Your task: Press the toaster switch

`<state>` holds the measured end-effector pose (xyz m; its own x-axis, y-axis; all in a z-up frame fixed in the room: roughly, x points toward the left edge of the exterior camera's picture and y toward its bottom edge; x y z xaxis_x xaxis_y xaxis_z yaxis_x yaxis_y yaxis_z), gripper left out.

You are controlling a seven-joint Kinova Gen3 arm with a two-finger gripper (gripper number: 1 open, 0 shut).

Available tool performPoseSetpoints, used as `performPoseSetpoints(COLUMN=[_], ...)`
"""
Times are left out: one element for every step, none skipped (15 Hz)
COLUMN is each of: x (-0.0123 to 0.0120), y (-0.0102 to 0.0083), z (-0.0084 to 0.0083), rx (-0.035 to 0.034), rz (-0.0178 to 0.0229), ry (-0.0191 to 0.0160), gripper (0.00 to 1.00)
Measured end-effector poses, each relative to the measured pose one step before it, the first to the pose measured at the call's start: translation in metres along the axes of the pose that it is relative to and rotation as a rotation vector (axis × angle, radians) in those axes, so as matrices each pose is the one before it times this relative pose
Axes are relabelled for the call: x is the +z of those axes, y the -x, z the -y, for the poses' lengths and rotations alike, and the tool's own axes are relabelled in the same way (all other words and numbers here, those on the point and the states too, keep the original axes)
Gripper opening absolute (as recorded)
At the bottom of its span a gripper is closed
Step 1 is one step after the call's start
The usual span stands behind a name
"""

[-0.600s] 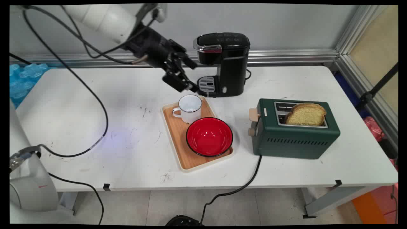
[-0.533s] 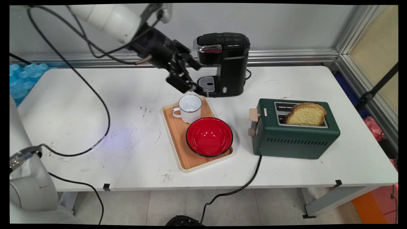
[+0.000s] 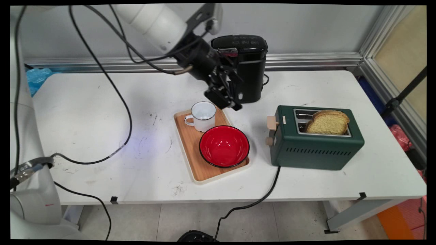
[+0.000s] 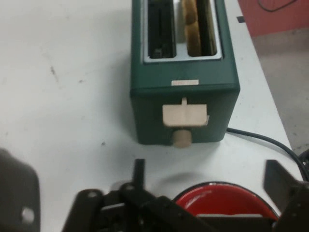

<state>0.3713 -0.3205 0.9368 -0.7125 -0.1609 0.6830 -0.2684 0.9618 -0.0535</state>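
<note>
My black gripper (image 3: 231, 98) hangs in the air in front of the black coffee maker (image 3: 246, 64), above the far right corner of the wooden tray (image 3: 190, 143). It stands open with nothing between its fingers (image 4: 140, 170). In the hand view the gripper (image 4: 207, 180) points toward the green toaster (image 4: 183, 96), whose beige lever (image 4: 185, 115) and knob (image 4: 181, 138) face it. A slice of bread (image 4: 192, 26) stands in one slot. The red bowl (image 4: 219, 200) lies just below the gripper. A white mug (image 3: 203, 115) and the red bowl (image 3: 224, 145) sit on the tray.
The green toaster (image 3: 315, 139) with the bread (image 3: 327, 121) stands right of the tray, and its black cord (image 3: 259, 199) drops over the table's near edge. Black arm cables (image 3: 115, 102) trail over the table's left half. Blue packaging (image 3: 37, 76) lies at the far left.
The arm has swung to the right: the gripper went from above and left of the mug to a spot in front of the coffee maker, a little lower.
</note>
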Motion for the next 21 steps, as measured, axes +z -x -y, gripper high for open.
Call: performPoseSetpoints(x=[0.00362,0.00504,0.00573,0.00531,0.0054,0.00517,0.00448,0.0046,0.00601,0.00448,0.00547,0.00305,0.00538,0.00379,0.00375,0.0046,0.00513,0.00508,0.00423,0.00269,0.00316], y=[-0.00293,-0.00398,-0.00441,-0.00386,-0.00362,-0.00309,-0.0025,-0.00252,-0.00296,-0.00208,-0.00206,-0.00097,-0.00107,-0.00079,-0.00068,-0.00084,-0.00086,-0.0008,-0.00077,-0.00046,-0.00056], z=[0.00046,0.00061,0.00089,0.00086,0.0009,0.00088,0.00082,0.00088,0.00107,0.00069,0.00059,0.00035,0.00041,0.00036,0.00039,0.00053,0.00059,0.00067,0.00056,0.00043,0.00065], rx=[0.00768,0.01019,0.01124,0.0094,0.00843,0.00697,0.00433,0.00263,0.00118,-0.00007,0.00046,0.00043,0.00263,0.00186,0.00194,0.00181,0.00144,0.00105,0.00228,0.00243,0.00293], rz=[0.00138,0.00239,0.00265,0.00312,0.00341,0.00349,0.00283,0.00201,0.00286,0.00251,0.00424,0.00284,0.00776,0.00489,0.00523,0.00567,0.00669,0.00618,0.00576,0.00361,0.004], ry=[0.00509,0.00748,0.00771,0.00674,0.00573,0.00451,0.00324,0.00155,0.00146,0.00114,0.00166,0.00086,0.00184,0.00112,0.00092,0.0013,0.00119,0.00071,0.0003,-0.00002,-0.00032], gripper=[1.0,0.0,0.0,0.0,0.0,0.0,0.0,0.0,0.0,0.0,0.0,0.0,0.0,0.0,0.0,0.0,0.0,0.0,0.0,0.0,0.0])
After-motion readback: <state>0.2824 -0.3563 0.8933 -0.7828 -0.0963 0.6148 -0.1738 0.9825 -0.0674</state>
